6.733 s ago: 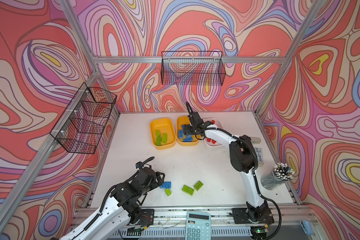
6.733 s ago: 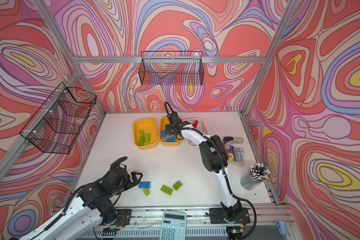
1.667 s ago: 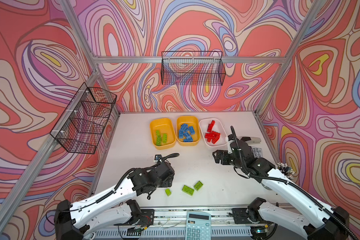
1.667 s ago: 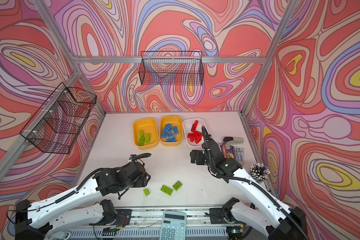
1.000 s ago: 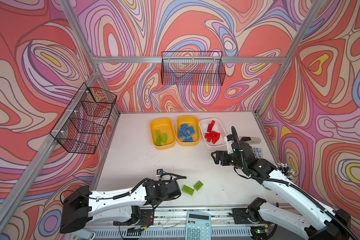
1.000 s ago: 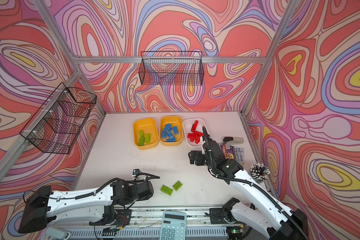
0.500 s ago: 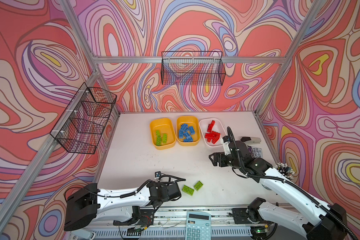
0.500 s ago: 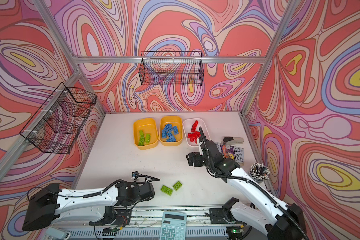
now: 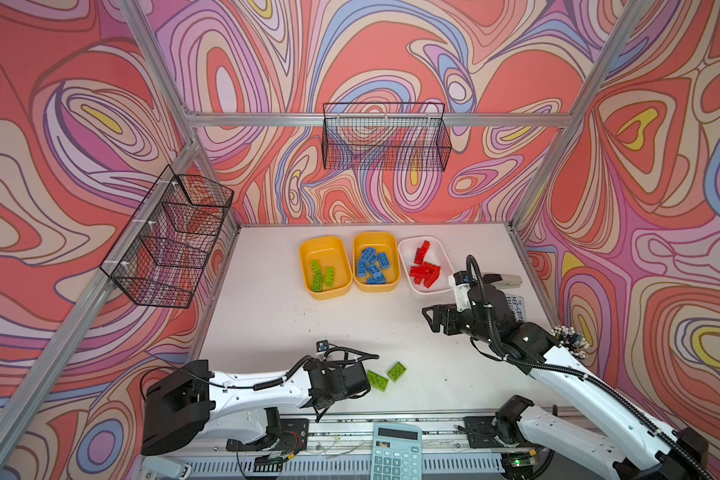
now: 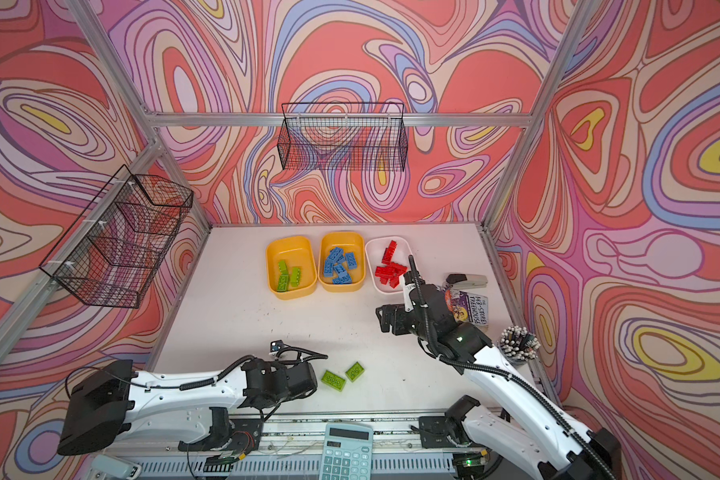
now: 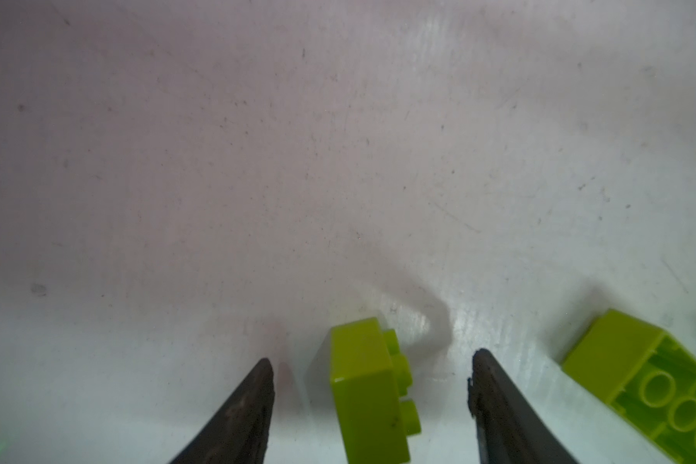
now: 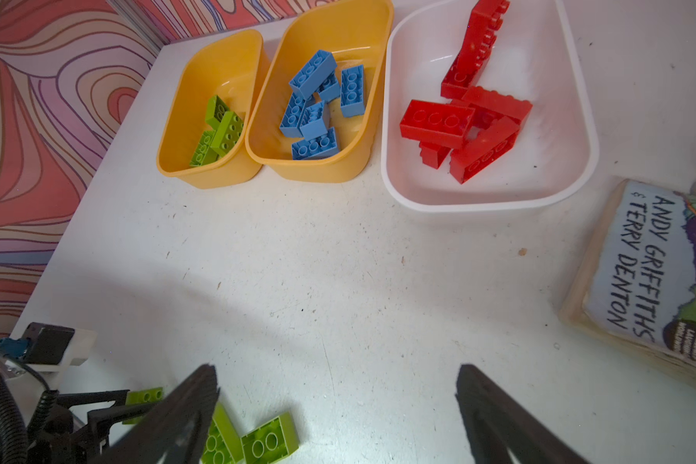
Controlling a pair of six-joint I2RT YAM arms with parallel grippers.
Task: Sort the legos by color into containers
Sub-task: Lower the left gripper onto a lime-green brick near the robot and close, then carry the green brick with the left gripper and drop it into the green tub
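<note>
Both arms wear glossy white shells over their long links, broken by bulky matte-black joint housings. The left arm (image 9: 258,390) has a large black shoulder block (image 9: 175,409), small dark screw heads along its white shell, and a coiled black cable (image 9: 267,384) leading to its black wrist. A small black-and-white camera block (image 12: 57,347) with a blue plug sits on that wrist. The right arm (image 9: 578,374) carries a ribbed black hose (image 9: 481,286). The left claw (image 11: 372,357) and the right claw (image 12: 336,369) each have two dark, tapered, pointed fingers. Black base plates (image 9: 476,428) flank the calculator (image 9: 395,453); right of it glows a small green light (image 9: 516,461).
</note>
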